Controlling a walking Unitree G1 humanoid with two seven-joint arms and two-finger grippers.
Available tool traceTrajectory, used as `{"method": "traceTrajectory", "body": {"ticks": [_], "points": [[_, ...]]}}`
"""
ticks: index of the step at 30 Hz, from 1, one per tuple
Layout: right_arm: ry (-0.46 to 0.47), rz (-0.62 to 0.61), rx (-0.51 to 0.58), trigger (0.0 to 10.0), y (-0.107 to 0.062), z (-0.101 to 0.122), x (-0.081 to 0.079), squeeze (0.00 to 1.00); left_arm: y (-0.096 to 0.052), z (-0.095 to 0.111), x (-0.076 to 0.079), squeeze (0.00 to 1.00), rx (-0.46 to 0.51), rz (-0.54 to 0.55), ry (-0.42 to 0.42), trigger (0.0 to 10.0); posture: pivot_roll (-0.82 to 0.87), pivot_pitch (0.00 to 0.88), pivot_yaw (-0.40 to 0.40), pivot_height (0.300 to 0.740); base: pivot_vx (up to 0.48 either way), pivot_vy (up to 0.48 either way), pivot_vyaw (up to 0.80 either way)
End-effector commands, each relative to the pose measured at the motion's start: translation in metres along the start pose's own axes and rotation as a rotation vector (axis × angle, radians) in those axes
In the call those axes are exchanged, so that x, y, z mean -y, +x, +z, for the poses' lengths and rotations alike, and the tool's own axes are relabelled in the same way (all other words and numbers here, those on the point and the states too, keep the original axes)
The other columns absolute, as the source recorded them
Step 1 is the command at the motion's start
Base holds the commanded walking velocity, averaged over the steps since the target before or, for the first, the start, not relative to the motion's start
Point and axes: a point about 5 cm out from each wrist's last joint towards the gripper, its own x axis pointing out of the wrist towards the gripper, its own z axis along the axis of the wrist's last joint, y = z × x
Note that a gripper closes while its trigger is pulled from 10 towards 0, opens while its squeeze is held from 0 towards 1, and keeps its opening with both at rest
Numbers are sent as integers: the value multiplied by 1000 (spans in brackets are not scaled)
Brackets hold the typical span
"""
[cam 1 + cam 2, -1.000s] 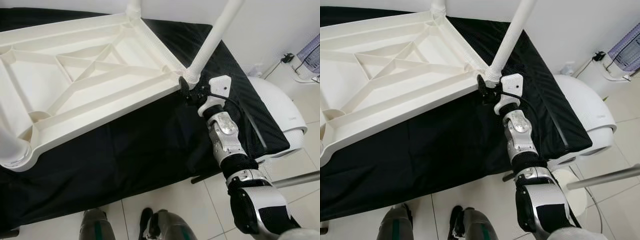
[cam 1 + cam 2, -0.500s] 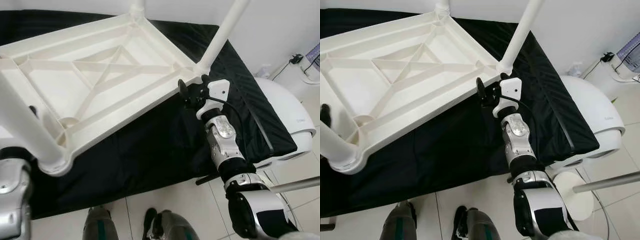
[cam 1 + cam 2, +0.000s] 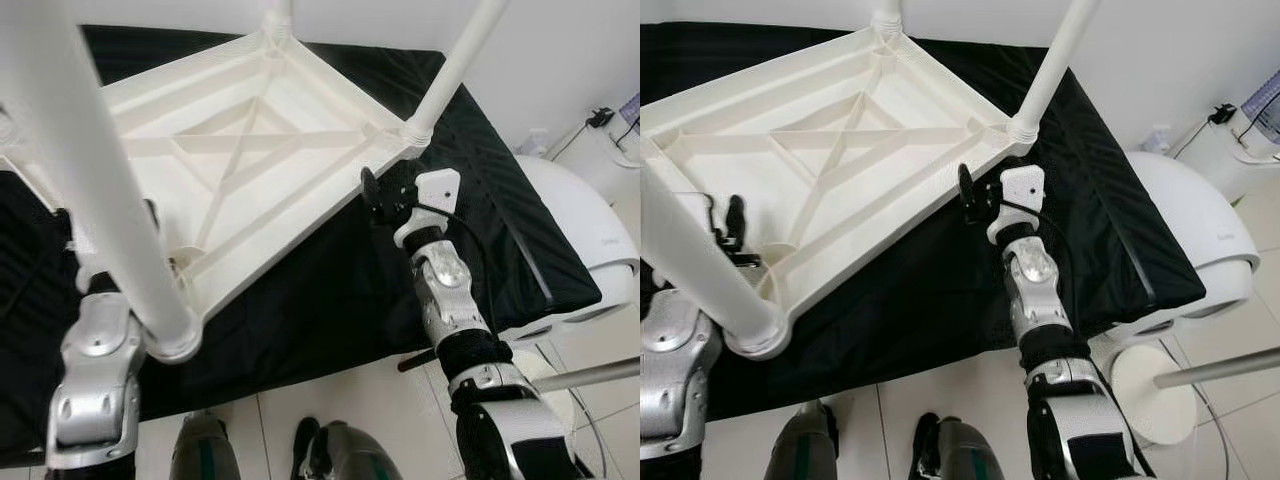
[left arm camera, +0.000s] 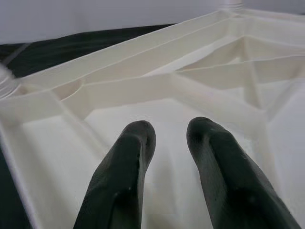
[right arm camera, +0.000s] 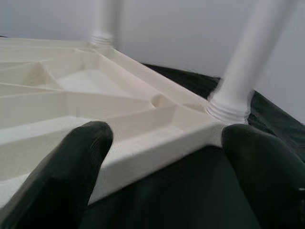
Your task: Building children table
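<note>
On the black-draped work surface [image 3: 890, 300], the white ribbed plastic children's table top [image 3: 830, 170] lies upside down, underside up, with white tubular plastic legs standing in its corner sockets: near-left leg [image 3: 700, 270], right-corner leg [image 3: 1055, 60], far leg [image 3: 885, 20].

Step in hand, as I read it: repositioning or lifting the inverted table with both arms; legs look fitted at three corners, fourth corner I can't see.

Right gripper [image 5: 164, 157]: fingers spread wide, just short of the table top's edge rim near the right-corner leg socket. Rim lies ahead of the fingers, nothing between them; no squeeze visible, so released, not grasping.

Left gripper [image 4: 167, 143]: two black fingers close together with a narrow gap, poised over the inside of the ribbed underside near the near-left leg. Nothing visibly pinched; whether the tips touch plastic I can't tell.

Next move probably calls for:
- right fingers closing on the rim before any lift
- left finding a rib or rim to clamp
- both moving together, or the top twists and a leg may pop from its socket

Labels: faint lettering on the white rounded appliance [image 3: 1200, 240] beside the bed, too small to read. No other writing.
</note>
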Motion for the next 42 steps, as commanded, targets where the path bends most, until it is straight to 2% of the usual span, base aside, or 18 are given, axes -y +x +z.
{"method": "traceTrajectory", "body": {"ticks": [1, 2, 3, 4, 6, 12, 17, 18, 20, 21, 22, 24, 28, 42], "points": [[-29, -140, -48, 10000, -7, -8, 14, 0, 2, 0, 12, 0, -12, 14, -17, 10000, 183, 151, -120, 740, 0, 0, 0], [-29, -140, -48, 10000, -7, -8, 14, 0, 2, 0, 12, 0, -12, 14, -17, 10000, 183, 151, -120, 740, 0, 0, 0], [-53, -221, -74, 10000, -10, -10, 20, 0, 4, 2, 18, 0, -7, 1, -22, 10000, 175, 154, -118, 740, 0, 0, 0], [-53, -221, -74, 10000, -10, -10, 20, 0, 4, 2, 18, 0, -7, 1, -22, 10000, 175, 154, -118, 740, 0, 0, 0], [-71, -314, -125, 10000, -16, -15, 27, 0, 7, 5, 25, 0, -1, -17, -31, 10000, 168, 156, -116, 740, 0, 0, 0], [-69, -402, -205, 10000, -23, -25, 34, 0, 9, 9, 34, 0, 7, -48, -45, 10000, 158, 161, -115, 740, 0, 0, 0], [-61, -405, -221, 10000, -22, -28, 34, 0, 9, 10, 38, 0, 8, -58, -44, 10000, 155, 164, -118, 740, 0, 0, 0], [-53, -398, -230, 10000, -15, -28, 33, 0, 8, 10, 42, 0, 7, -73, -45, 10000, 157, 169, -124, 740, 0, 0, 0], [-53, -398, -230, 10000, -15, -28, 33, 0, 8, 10, 42, 0, 7, -73, -45, 10000, 157, 169, -124, 740, 0, 0, 0], [-55, -385, -235, 10000, -7, -28, 32, 0, 6, 10, 46, 0, 8, -88, -40, 10000, 161, 173, -129, 740, 0, 0, 0], [-55, -385, -235, 10000, -7, -28, 32, 0, 6, 10, 46, 0, 8, -88, -40, 10000, 161, 173, -129, 740, 0, 0, 0], [-41, -345, -250, 10000, 10, -25, 32, 0, 0, 7, 52, 0, 4, -120, -25, 10000, 168, 184, -149, 740, 0, 0, 0], [-43, -315, -265, 10000, 22, -20, 32, 0, -7, 3, 56, 0, -10, -144, -7, 10000, 169, 193, -158, 740, 0, 0, 0], [-60, -266, -332, 10000, 34, -20, 35, 0, -16, 1, 58, 0, -27, -140, 3, 10000, 173, 222, -175, 740, 0, 0, 0]]}}
